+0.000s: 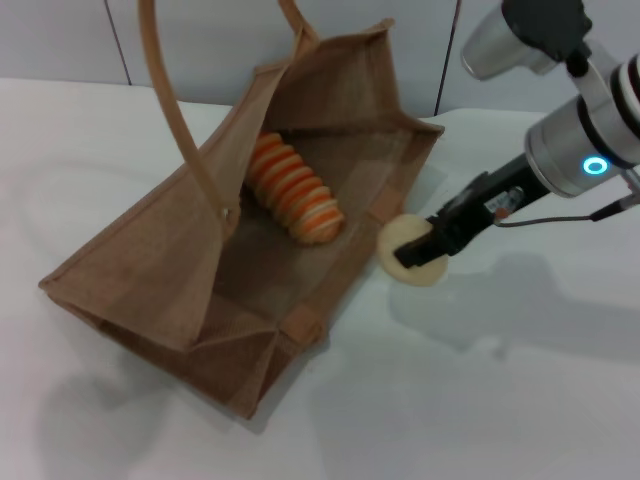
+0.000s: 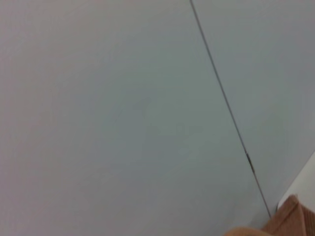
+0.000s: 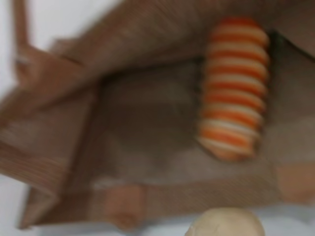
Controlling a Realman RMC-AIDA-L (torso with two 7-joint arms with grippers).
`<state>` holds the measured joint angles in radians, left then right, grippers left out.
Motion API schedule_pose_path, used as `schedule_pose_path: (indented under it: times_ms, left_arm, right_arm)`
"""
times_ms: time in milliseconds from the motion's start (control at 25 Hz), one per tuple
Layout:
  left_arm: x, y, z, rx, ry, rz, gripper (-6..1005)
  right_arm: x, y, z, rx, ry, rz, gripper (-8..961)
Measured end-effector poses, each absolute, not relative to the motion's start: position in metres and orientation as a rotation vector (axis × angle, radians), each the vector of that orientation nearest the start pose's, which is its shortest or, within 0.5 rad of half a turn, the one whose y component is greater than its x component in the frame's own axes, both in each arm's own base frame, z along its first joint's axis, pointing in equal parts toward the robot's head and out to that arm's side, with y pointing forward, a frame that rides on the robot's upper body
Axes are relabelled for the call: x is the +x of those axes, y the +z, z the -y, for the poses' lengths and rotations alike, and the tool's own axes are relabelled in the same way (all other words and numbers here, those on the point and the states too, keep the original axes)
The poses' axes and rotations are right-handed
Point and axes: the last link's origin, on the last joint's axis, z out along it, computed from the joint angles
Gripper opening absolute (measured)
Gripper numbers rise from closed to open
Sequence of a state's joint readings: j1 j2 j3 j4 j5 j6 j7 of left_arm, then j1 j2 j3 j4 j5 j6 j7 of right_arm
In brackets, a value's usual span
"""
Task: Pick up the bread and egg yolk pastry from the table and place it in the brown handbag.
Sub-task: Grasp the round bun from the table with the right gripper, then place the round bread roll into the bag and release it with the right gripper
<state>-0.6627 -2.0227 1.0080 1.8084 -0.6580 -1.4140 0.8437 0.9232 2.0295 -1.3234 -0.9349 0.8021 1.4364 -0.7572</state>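
The brown handbag (image 1: 180,270) lies on its side on the white table, its mouth open toward the right. The striped orange and cream bread (image 1: 295,190) lies inside it, and shows in the right wrist view (image 3: 235,88) too. The pale round egg yolk pastry (image 1: 405,243) is just outside the bag's mouth, a little above the table. My right gripper (image 1: 425,250) is part open at the pastry from the right. The pastry also shows in the right wrist view (image 3: 225,223). My left gripper is out of view; its wrist view shows a wall and a corner of the bag.
The bag's handle (image 1: 170,110) arches up high over the bag's left side. The white table (image 1: 480,400) extends in front and to the right. A grey panelled wall (image 2: 123,113) stands behind.
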Motion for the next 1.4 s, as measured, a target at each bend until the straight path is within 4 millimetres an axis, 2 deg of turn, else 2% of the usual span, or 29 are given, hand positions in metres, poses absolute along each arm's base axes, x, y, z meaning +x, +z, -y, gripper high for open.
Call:
schedule_pose_path:
  times_ms: [200, 480, 800, 1080, 1240, 1400]
  left_arm:
    - [-0.061, 0.149, -0.398, -2.245, -0.107, 0.168, 113]
    - [-0.035, 0.132, -0.402, -2.277, -0.161, 0.108, 113]
    - [-0.019, 0.121, -0.399, -2.301, -0.206, 0.06, 113]
    - [-0.01, 0.12, -0.397, -2.312, -0.246, 0.036, 113]
    - [-0.006, 0.12, -0.397, -2.312, -0.252, 0.025, 113]
    - [-0.005, 0.12, -0.397, -2.311, -0.253, 0.021, 113]
  right_arm:
    - [0.102, -0.03, -0.399, -2.91, -0.176, -0.753, 503]
    - [0.082, -0.039, -0.411, -2.921, -0.082, -0.658, 487]
    - [0.083, -0.057, -0.42, -2.946, -0.045, -0.616, 486]
    - [0.074, -0.064, -0.425, -2.954, 0.021, -0.58, 483]
    - [0.068, -0.071, -0.428, -2.941, -0.023, -0.532, 476]
    - [0.068, -0.078, -0.433, -2.904, -0.05, -0.508, 522]
